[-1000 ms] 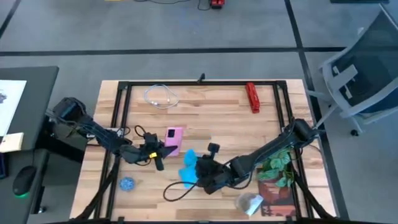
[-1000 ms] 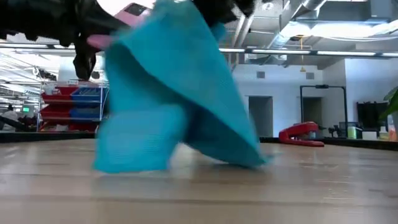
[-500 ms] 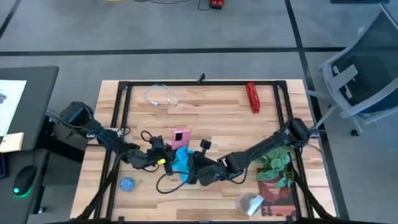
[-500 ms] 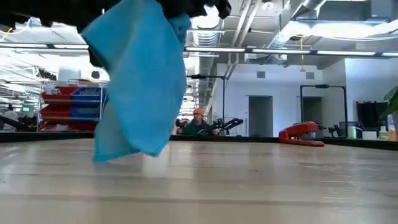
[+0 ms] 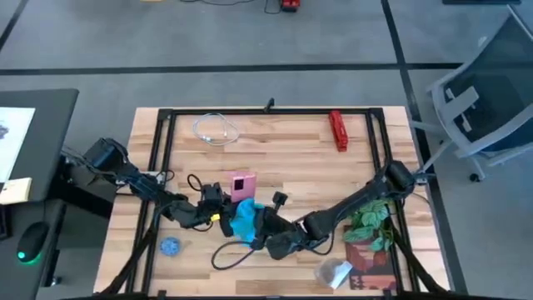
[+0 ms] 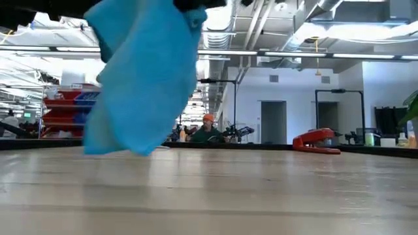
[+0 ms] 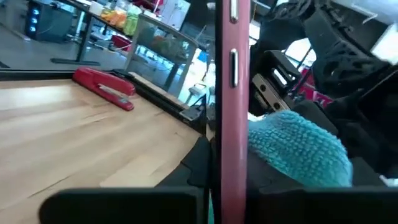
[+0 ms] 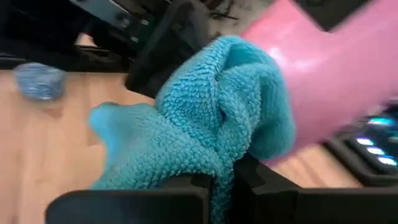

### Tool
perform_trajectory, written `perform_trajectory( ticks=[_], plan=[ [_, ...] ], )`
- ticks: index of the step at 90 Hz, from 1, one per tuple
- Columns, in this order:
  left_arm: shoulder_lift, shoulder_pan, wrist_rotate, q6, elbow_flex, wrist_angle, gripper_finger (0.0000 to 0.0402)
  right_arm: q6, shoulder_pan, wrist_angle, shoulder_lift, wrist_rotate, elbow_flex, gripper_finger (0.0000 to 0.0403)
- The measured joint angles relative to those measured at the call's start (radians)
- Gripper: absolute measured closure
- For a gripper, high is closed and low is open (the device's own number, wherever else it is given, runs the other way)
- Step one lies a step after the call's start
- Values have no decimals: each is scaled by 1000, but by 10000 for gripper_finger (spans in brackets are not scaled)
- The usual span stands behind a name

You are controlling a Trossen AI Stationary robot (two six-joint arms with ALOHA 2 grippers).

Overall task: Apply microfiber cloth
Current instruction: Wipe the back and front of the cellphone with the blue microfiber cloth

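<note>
**Cloth pressed against a pink phone above the surface**

The right hand [image 5: 254, 231] sits near the front middle of the wooden surface [image 5: 283, 150], its 2 fingers closed on the microfiber cloth [image 5: 243, 220]. In the right wrist view the bright blue fabric [image 8: 205, 146] bunches up between the dark fingers and touches the back of a pink phone [image 8: 336, 81]. In the low view the cloth [image 6: 140, 78] hangs from above, its lower edge close to the surface; whether it touches there cannot be told.

The left hand [image 5: 218, 208] reaches in from the left side and holds the pink phone [image 5: 241, 185], its fingers clamped on the phone's lower end. In the left wrist view the phone [image 7: 231, 106] stands upright and edge-on, with the cloth [image 7: 298, 149] just beside it.

A small blue ball [image 5: 171, 246] lies on the surface near the front left. A red stapler [image 5: 338, 130] lies at the back right, a white cable [image 5: 215, 129] at the back left, and a green plant [image 5: 372, 218] at the right edge.
</note>
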Motion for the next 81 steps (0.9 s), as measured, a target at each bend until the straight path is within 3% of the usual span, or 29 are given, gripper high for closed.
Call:
perform_trajectory(
  ticks=[14, 35, 59, 64, 81],
  plan=[
    [-2, -10, 34, 4, 2, 16, 391, 59, 18, -74, -25, 117, -3, 401],
    [-2, -11, 28, 50, 2, 51, 391, 64, 10, -22, 0, 10, -2, 401],
    [-2, -9, -19, 63, 2, 22, 391, 69, 47, -85, -8, 12, -3, 401],
    [-2, -8, -25, 63, 0, 11, 391, 67, 55, -123, -9, -38, -3, 401],
    [-1, -7, -44, 73, 0, 5, 391, 191, 38, -422, -11, -367, -2, 400]
  ],
)
